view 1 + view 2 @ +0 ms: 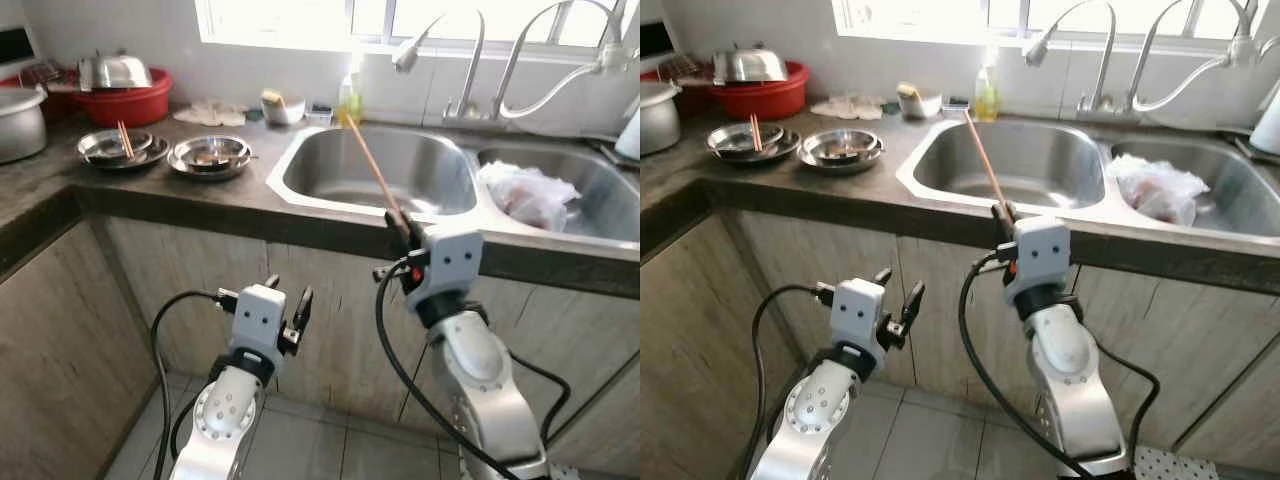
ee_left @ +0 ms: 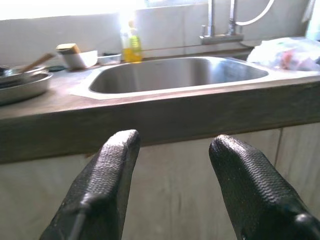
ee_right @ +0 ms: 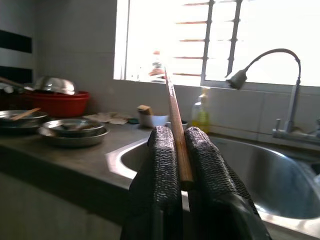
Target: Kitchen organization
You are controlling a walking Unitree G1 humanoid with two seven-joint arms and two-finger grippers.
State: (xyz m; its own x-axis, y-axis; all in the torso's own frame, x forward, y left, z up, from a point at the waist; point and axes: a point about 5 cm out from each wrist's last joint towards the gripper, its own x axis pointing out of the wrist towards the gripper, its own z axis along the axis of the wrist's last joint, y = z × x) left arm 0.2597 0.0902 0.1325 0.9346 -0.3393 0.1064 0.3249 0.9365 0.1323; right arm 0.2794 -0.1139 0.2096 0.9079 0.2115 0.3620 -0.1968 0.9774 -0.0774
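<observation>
One long chopstick [image 1: 372, 168] is squeezed tight in the right pincer [image 1: 401, 228] at the table's front edge, its far end pointing up over the left sink [image 1: 330, 170], while the left pincer [image 1: 287, 300] hangs open and lower down.

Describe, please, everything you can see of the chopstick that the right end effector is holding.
The chopstick is a slim, straight stick that looks like brown wood. The right end effector pinches its lower end between two black fingers. It tilts up and away over the left sink basin, its tip pointing towards the soap bottle.
</observation>
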